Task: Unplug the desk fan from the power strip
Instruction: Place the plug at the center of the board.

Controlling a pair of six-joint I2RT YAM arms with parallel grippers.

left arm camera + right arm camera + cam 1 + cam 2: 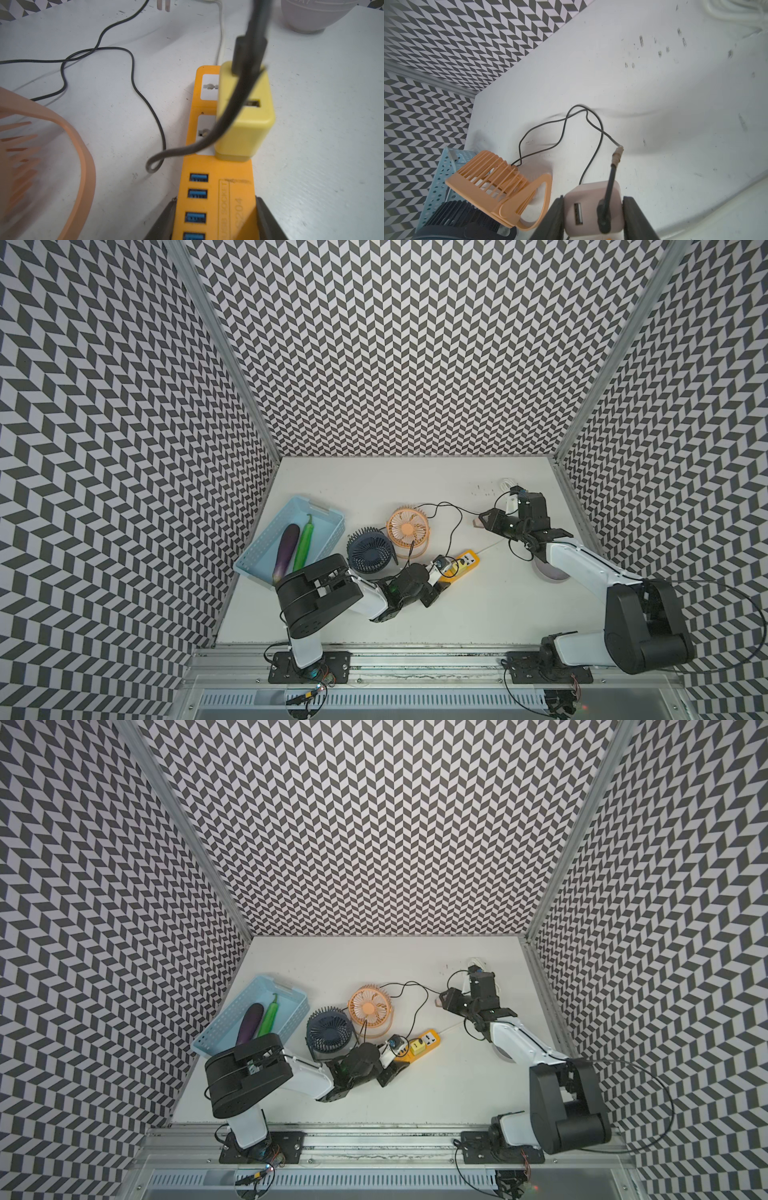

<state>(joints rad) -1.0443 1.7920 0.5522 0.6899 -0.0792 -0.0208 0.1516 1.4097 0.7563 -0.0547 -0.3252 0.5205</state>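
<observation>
The orange-yellow power strip (465, 562) (429, 1041) (216, 187) lies on the white table. My left gripper (444, 577) (215, 220) is shut on its USB end, one finger on each long side. A yellow adapter (249, 128) with a black cable sits in the socket nearer the USB ports. The other socket is bare. My right gripper (478, 522) (438, 1002) (592, 212) is shut on a pale pink adapter plug (591, 193), held clear of the strip to its far right. A black cable runs from this plug toward the orange desk fan (407, 526) (370, 1006) (492, 176).
A dark blue fan (370, 549) (330, 1031) stands beside the orange one. At the left, a light blue basket (259, 541) holds an eggplant (286, 549) and a green pepper (305, 543). A pale bowl (550, 574) (311, 16) sits under my right arm. White cord (507, 485) is coiled at the far right.
</observation>
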